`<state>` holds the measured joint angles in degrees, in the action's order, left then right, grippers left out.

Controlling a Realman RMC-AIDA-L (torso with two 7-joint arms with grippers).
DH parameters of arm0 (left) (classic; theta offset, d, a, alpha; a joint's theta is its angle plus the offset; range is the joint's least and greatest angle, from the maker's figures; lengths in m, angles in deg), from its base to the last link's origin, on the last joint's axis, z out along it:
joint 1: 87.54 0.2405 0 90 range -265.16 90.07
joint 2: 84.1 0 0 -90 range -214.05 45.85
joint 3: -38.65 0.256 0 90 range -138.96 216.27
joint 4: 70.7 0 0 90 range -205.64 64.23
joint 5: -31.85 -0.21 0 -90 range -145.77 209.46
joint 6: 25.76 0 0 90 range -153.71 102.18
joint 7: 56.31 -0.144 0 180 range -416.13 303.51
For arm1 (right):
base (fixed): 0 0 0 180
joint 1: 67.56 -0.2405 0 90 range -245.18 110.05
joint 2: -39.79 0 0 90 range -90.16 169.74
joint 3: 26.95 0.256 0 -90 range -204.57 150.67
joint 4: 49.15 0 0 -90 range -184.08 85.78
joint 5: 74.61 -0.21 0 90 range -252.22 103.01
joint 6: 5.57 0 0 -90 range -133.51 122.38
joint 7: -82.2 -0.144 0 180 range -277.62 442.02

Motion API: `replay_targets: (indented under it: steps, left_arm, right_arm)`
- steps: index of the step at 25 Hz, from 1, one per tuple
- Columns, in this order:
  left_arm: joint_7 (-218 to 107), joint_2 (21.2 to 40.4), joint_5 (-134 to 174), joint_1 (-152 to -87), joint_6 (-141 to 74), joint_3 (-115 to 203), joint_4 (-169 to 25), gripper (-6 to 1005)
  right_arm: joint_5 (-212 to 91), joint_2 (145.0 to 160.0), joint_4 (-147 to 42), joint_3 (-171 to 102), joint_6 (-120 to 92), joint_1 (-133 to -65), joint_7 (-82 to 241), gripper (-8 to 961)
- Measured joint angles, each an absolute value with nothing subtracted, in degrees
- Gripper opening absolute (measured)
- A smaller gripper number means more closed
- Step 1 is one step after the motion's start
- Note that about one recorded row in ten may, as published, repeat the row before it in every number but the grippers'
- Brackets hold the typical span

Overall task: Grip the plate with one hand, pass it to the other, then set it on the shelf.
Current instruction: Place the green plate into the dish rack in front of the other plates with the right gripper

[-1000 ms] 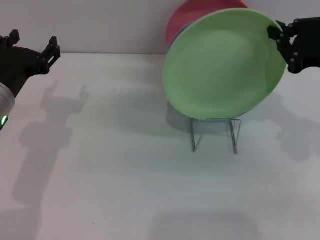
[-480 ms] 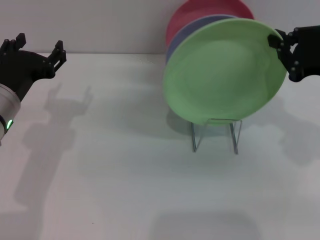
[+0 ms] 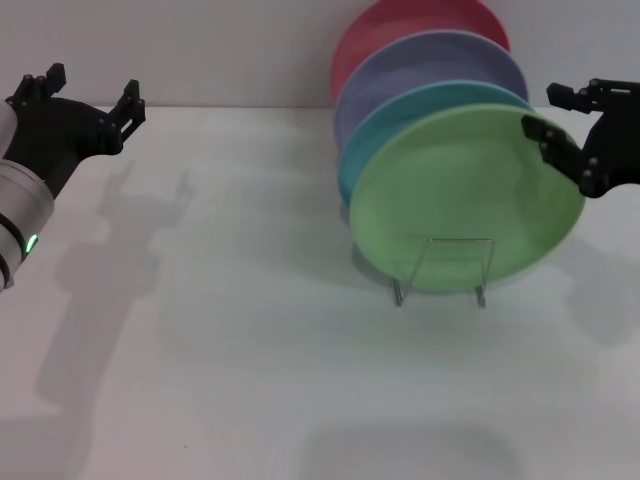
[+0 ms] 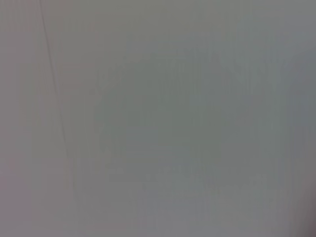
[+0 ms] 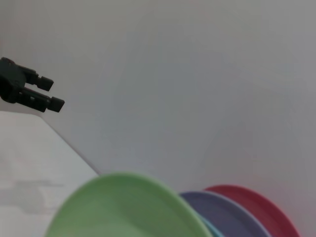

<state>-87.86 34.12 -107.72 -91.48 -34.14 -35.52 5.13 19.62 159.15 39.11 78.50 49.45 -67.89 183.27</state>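
The light-green plate stands on edge in the front slot of the silver wire shelf, tilted back against the plates behind it. My right gripper is open at the plate's upper right rim, with the rim between its spread fingers. In the right wrist view the plate's top edge shows close below the camera. My left gripper is open and empty at the far left, above the table; it also shows far off in the right wrist view. The left wrist view shows only a blank grey surface.
A teal-blue plate, a lavender plate and a red plate stand in the shelf behind the green one. The white table stretches in front and to the left. A pale wall runs along the back.
The green plate has come down from the air into the shelf's front slot. My right gripper lowered with it and its fingers have spread. My left gripper shifted slightly to the right.
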Motion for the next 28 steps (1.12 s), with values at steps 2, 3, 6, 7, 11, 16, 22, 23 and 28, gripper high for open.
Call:
replay_targets:
  steps: [2,3,6,7,11,16,22,23,28]
  left_arm:
    - [-87.9,34.14,-107.7,-91.8,-34.2,-35.6,4.8,811]
    - [-87.9,34.16,-107.6,-92.1,-34.2,-35.6,4.3,811]
    - [-87.9,34.19,-107.5,-92.9,-34.2,-35.7,3.5,811]
    - [-87.9,34.2,-107.5,-93.0,-34.2,-35.7,3.4,811]
    - [-87.9,34.2,-107.5,-93.1,-34.3,-35.7,3.3,811]
    - [-87.8,34.2,-107.4,-93.2,-34.4,-35.6,3.1,811]
    - [-87.8,34.26,-107.4,-93.0,-34.4,-35.4,3.0,811]
    - [-87.8,34.27,-107.4,-93.0,-34.4,-35.4,3.0,811]
    - [-87.8,34.28,-107.4,-93.0,-34.4,-35.3,2.9,811]
  right_arm:
    - [19.6,159.13,38.1,78.5,49.5,-68.1,183.3,315]
    - [19.6,159.1,37.7,78.5,49.5,-68.2,183.3,328]
    - [19.6,158.99,36.6,78.2,49.5,-68.7,183.0,368]
    - [19.6,158.99,36.6,78.2,49.5,-68.7,183.0,381]
    - [19.6,158.96,34.8,77.9,49.8,-69.5,182.8,434]
    - [19.4,158.93,33.3,77.9,51.4,-69.8,182.7,496]
    - [19.0,159.02,33.9,77.9,54.8,-69.5,182.5,658]
    - [17.8,159.09,34.4,78.0,55.5,-68.9,182.7,692]
    - [9.6,159.16,35.7,79.9,58.1,-66.8,186.1,741]
